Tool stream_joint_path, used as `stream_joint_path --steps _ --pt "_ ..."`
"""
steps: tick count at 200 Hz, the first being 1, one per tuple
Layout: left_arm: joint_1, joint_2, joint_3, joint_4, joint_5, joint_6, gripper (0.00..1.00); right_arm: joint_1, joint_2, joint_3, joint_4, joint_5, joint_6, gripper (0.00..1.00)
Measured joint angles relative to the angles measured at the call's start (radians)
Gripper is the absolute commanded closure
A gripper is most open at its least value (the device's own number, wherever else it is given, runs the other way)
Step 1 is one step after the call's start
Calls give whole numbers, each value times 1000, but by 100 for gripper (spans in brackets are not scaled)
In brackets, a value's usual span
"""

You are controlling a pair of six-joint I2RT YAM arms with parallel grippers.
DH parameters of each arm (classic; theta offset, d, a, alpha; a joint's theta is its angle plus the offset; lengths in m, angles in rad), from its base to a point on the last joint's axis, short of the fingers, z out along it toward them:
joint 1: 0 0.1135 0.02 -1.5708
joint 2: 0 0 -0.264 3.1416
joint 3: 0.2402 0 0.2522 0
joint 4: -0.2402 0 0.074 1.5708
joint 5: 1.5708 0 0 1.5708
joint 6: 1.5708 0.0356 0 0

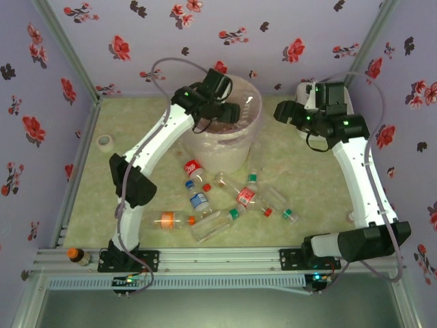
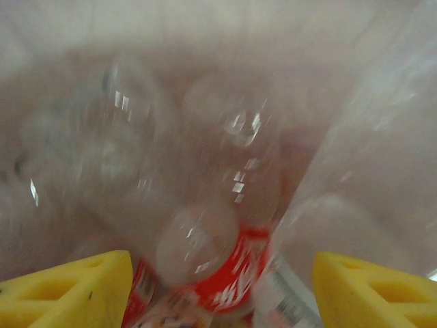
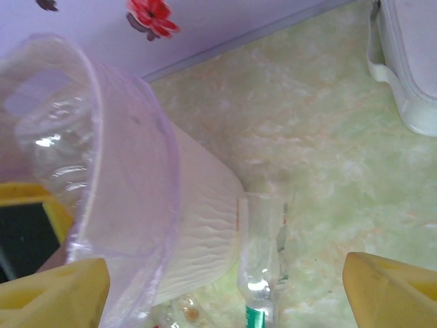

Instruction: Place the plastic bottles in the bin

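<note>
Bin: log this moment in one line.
left hand: open over bin | red-label bottle: inside bin | right hand: open, empty | loose bottles: on table

My left arm [image 1: 156, 142] and right arm [image 1: 362, 171]: white link shells, black joint housings, green lights at each base. Grey cables [image 1: 164, 61] off both wrists. Fingers [image 3: 389, 290], at 5 and 7 o'clock: yellow, triangular cut-outs.

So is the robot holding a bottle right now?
No. Both grippers are open: the left gripper hangs over a red-label bottle in the bin, the right gripper holds nothing.
</note>
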Motion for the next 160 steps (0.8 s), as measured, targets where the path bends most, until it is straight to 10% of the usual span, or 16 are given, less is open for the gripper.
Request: stream_joint_path --steps 95,160 --pt "18 -137 -85 70 12 -16 12 8 -41 -288 -132 153 -20 19" --pt "84 -238 -66 93 27 -11 8 198 145 -324 -262 231 -115 14"
